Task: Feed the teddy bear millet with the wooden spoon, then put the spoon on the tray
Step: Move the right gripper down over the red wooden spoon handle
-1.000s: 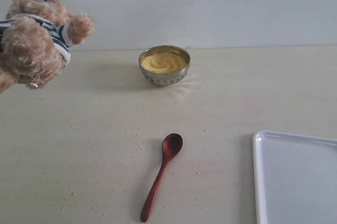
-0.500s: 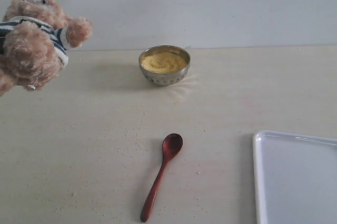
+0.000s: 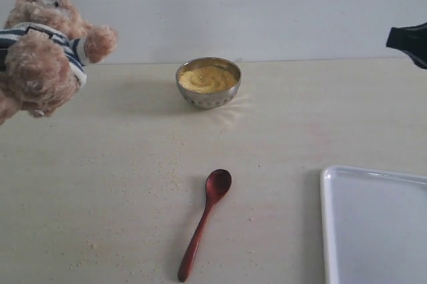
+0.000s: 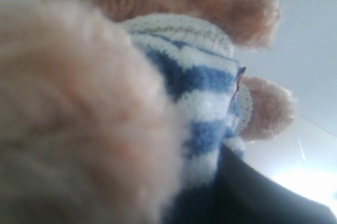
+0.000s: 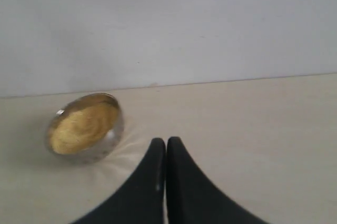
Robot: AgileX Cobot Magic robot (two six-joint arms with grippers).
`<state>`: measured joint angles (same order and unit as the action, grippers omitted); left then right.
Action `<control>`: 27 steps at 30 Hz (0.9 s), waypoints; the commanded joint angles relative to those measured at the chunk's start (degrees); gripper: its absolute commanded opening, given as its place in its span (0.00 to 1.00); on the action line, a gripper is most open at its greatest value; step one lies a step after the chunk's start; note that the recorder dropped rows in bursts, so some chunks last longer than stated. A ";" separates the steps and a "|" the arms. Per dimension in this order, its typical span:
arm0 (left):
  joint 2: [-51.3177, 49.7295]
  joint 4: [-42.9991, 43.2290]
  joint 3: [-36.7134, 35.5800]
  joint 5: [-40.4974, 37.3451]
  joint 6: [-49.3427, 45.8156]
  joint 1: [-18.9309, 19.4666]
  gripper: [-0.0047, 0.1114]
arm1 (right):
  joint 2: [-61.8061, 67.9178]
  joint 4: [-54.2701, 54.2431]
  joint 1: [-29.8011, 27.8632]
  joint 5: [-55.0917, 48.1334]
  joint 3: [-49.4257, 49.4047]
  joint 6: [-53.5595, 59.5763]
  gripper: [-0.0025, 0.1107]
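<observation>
Dark red-brown spoon lies flat on the tabletop near the front, bowl end toward the millet; nothing holds it. We judge the task barely begun: no scoop, no feeding, and the spoon is not on the tray, which sits at right, well apart from it.

Bear hangs above the tabletop at far left. Its fur and striped shirt fill the left wrist view, so we read the left claw as clamped on the bear, though only a dark sliver of the claw shows. Right claw has its tips pressed together, empty, high at the right edge of the exterior view.

Left to do: grab spoon, scoop millet, bring it to the bear, set spoon on tray.

Hidden: the bear is cut by the left edge and its mouth is unseen. The tray is cropped at right and bottom. Stray grains are too fine to count.
</observation>
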<state>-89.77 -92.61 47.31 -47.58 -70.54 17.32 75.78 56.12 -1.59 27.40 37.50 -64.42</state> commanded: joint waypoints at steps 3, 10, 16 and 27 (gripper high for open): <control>0.39 -0.93 -0.09 -0.49 -1.14 0.15 0.08 | 8.97 15.70 5.48 18.90 5.91 -11.48 0.03; 0.39 -0.57 -0.09 -0.49 -1.14 0.15 0.08 | 15.45 15.70 37.34 -21.61 13.02 -8.92 0.03; 0.39 -0.97 -0.09 -0.37 -1.14 0.15 0.08 | 19.11 15.88 58.82 -58.50 16.32 -11.92 0.03; 0.39 -0.58 -0.09 -0.39 -1.14 0.15 0.08 | 20.30 -5.62 62.95 -47.18 16.32 -12.76 0.04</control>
<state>-89.77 -92.52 47.31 -47.11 -71.31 17.32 96.12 55.48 61.22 -19.65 53.54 -76.73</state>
